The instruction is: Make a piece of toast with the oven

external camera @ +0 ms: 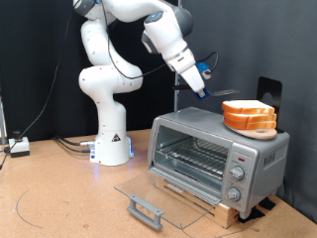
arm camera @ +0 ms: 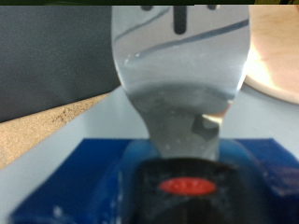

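Oven (external camera: 213, 154): silver, on a wooden base (external camera: 213, 203) at the exterior view's right. I see its glass door (external camera: 158, 198) dropped fully open, handle (external camera: 146, 209) lowest, the rack inside bare.

Toast (external camera: 250, 112): three slices stacked on a light wooden board (external camera: 250, 126) on the oven's roof, towards the exterior view's right.

Gripper (external camera: 202, 93): I have it hanging in the air above the oven's roof, just left of the toast in the exterior view and not touching it. The fingers are closed on a spatula's handle. The wrist view is blurred: a metal spatula blade (arm camera: 177, 84) close up over the oven's top, with the board's rim at one edge.
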Controlling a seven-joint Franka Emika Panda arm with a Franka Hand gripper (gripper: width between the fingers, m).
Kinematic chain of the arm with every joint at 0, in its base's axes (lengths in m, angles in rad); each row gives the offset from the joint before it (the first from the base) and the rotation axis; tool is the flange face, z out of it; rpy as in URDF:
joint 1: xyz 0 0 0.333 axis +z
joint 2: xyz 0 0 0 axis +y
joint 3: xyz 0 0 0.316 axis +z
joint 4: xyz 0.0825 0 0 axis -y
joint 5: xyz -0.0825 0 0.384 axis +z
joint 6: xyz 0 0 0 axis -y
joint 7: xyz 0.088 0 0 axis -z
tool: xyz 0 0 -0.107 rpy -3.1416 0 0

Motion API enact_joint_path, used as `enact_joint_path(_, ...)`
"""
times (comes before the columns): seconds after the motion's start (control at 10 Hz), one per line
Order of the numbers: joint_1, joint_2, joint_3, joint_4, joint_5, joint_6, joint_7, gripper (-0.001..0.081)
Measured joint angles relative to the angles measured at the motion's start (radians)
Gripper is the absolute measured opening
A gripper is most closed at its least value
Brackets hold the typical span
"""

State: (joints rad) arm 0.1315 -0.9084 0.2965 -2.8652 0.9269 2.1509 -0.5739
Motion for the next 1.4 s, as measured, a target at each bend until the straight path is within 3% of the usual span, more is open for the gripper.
enact_joint_path(0.2,-0.034,-0.040,-0.050,-0.003,-0.048,-0.054,0.004,0.0396)
enact_joint_path(0.5,-0.122,-0.084,-0.097,-0.002,-0.171,-0.184,0.061,0.0396)
enact_joint_path(1.0,-0.276,-0.141,-0.143,-0.023,-0.242,-0.206,0.069,0.0396)
enact_joint_path(1.4,-0.294,-0.120,-0.153,0.015,-0.310,-0.256,0.054,0.0396)
